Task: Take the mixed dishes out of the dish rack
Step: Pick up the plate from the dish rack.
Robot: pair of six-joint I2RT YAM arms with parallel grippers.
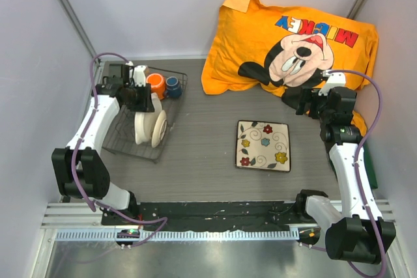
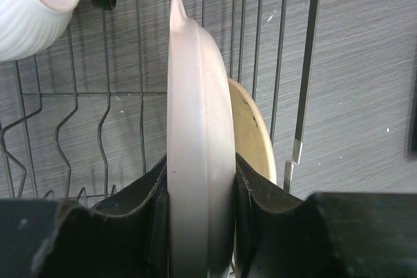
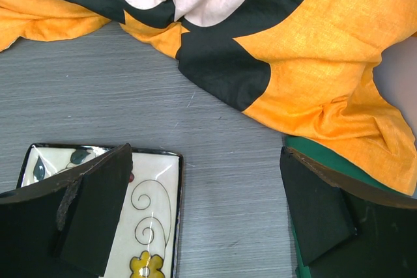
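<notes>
The dish rack (image 1: 124, 136) stands at the left of the table. In it, the large cream round bowl (image 1: 141, 128) stands on edge, with a tan round dish (image 1: 159, 128) close on its right. My left gripper (image 1: 144, 105) is shut on the bowl's rim (image 2: 195, 96), one finger on each face, as the left wrist view (image 2: 201, 180) shows. The small white bowl (image 2: 29, 4), the orange mug (image 1: 156, 85) and the small dark-blue cup (image 1: 172, 86) sit at the rack's far end. The square flowered plate (image 1: 264, 145) lies flat on the table. My right gripper (image 1: 294, 100) is open and empty above the plate's far right corner (image 3: 156, 213).
A large orange Mickey pillow (image 1: 293, 40) fills the back right and reaches under the right arm. A green sheet (image 3: 339, 164) pokes out beneath it. Rack wires and upright tines (image 2: 306, 63) stand close around the gripped bowl. White walls enclose the table.
</notes>
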